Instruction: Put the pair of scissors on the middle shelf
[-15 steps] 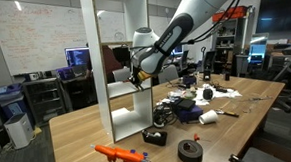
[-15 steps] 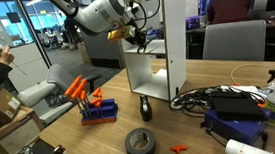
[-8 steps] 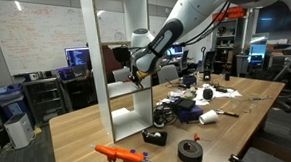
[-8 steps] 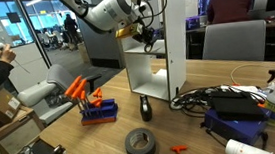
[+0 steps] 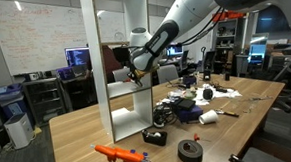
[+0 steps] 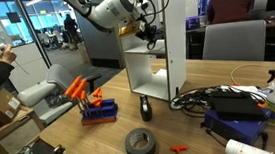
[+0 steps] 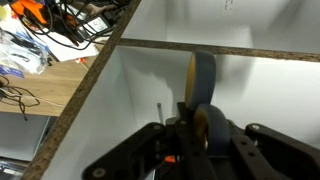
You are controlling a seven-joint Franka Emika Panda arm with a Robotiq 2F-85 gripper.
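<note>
White and grey, the arm (image 5: 197, 13) is reaching down from high up and slanting into the open front of the tall shelf unit (image 5: 89, 54). Its wrist is bending so that the hand (image 5: 135, 78) is pointing into the bay just over the middle shelf (image 5: 121, 88). In an exterior view the hand (image 6: 146, 33) is hanging close above the same board (image 6: 140, 47), under the board above it.

In the wrist view the hand (image 7: 200, 135) is coming in from the bottom edge. Its dark fingers (image 7: 240, 135) are clenching a thin blue and yellow object standing on edge. This appears to be the pair of scissors (image 7: 200, 90), though only a narrow strip of it is showing. The scissors are sitting in the grip inside the bay, low over the middle shelf, and I cannot tell whether they are touching it. White panels with raw chipboard edges are filling much of that view.

On the wooden surface (image 6: 83, 142) a roll of black tape (image 6: 138, 142) is lying well apart from the unit.
</note>
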